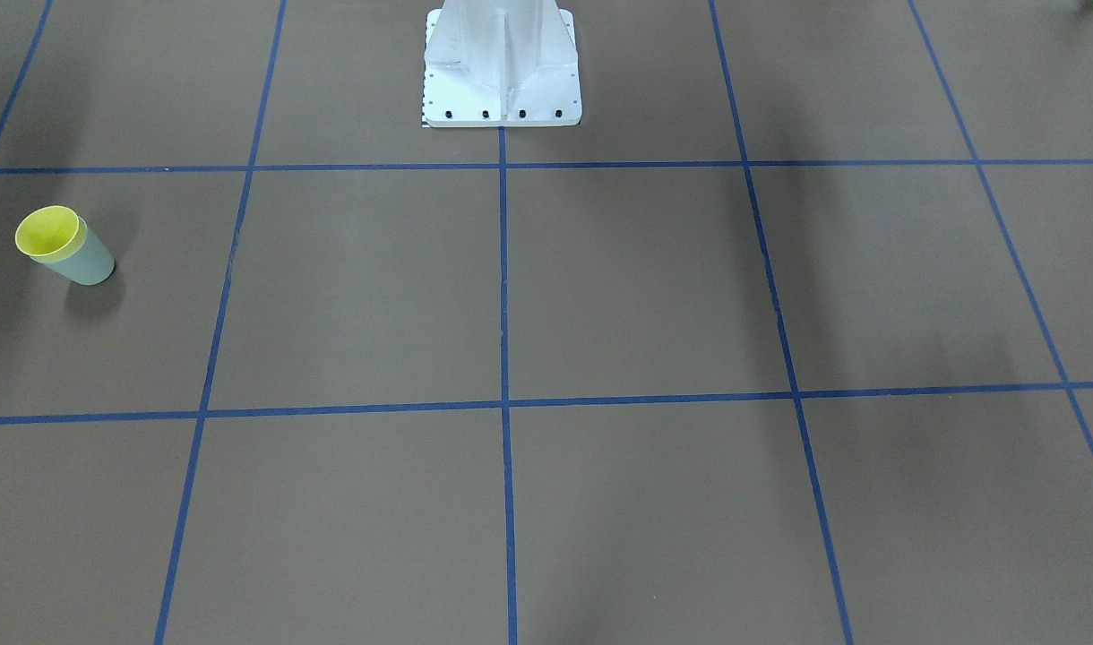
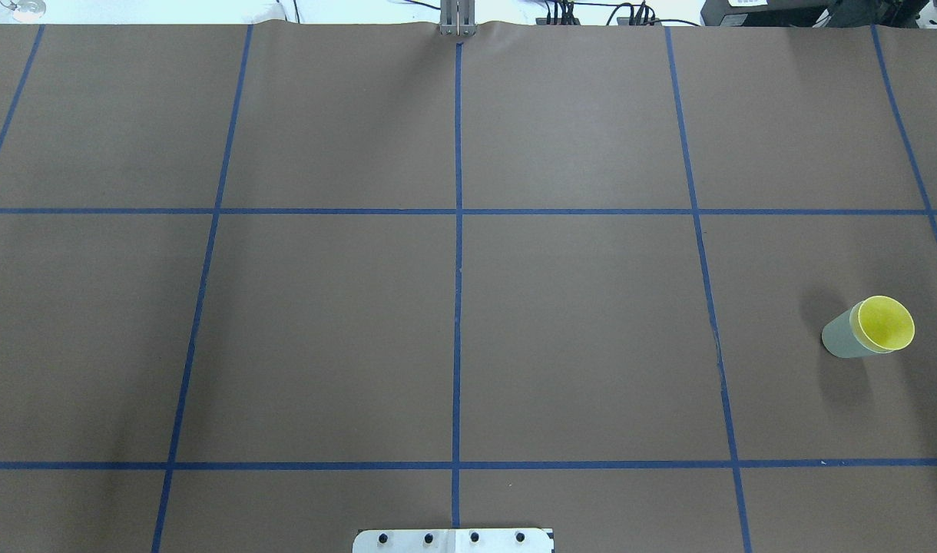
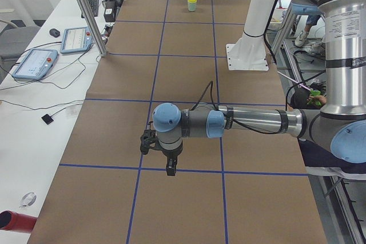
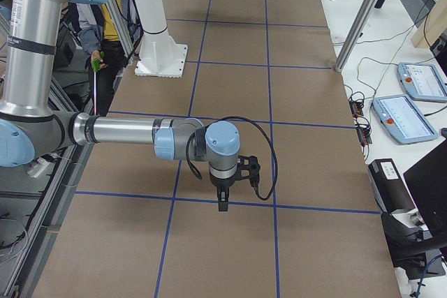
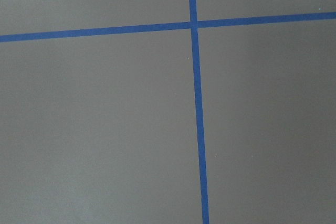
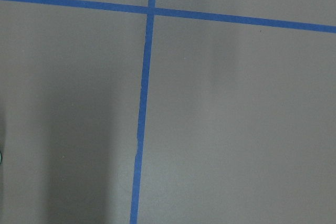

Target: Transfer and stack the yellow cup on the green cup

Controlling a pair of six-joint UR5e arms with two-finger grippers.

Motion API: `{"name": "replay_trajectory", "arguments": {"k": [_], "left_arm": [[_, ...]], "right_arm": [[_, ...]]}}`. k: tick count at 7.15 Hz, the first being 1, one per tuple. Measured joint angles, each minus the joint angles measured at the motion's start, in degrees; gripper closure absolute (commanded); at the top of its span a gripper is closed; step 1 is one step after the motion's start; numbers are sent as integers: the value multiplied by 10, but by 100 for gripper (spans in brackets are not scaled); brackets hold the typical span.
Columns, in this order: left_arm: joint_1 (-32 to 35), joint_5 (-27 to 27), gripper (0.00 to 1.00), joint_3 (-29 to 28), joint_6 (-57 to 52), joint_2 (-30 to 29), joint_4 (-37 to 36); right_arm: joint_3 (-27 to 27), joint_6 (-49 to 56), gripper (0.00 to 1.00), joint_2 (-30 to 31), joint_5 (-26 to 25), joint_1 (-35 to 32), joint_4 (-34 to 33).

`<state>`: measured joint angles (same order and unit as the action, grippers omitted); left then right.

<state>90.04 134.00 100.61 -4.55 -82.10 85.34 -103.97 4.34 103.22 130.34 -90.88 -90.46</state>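
In the front-facing view, a small bright yellow plastic tumbler is seen nested inside a small pale mint-green plastic tumbler. The pair stands upright on the brown paper-covered bench, close to the view's left edge, on the robot's right side. The bench is divided into squares by blue tape lines. A white metal pedestal is fixed at the top centre, well apart from the stack.

In the overhead view, the stack is found near the right edge in the middle row of squares. It sits just inside the outermost blue line without touching it.

In the exterior left view, the left arm is stretched level and low across the bench. Its wrist is turned down and the left jaws are pointed straight down above a blue line. Whether these jaws are apart or together cannot be told. The stack is seen at the bench's far end, well apart from this arm.

In the exterior right view, the right arm is held in a matching pose, forearm level and the right jaws aimed down near a blue line. Their state cannot be told either.

In both wrist views, only brown bench and a crossing of blue tape are shown.
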Motion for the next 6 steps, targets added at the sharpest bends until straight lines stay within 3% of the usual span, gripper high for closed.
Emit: {"name": "replay_trajectory", "arguments": {"k": [6], "left_arm": [[0, -4, 0, 11, -5, 8, 3]], "right_arm": [[0, -2, 0, 0, 0, 0, 0]]}}
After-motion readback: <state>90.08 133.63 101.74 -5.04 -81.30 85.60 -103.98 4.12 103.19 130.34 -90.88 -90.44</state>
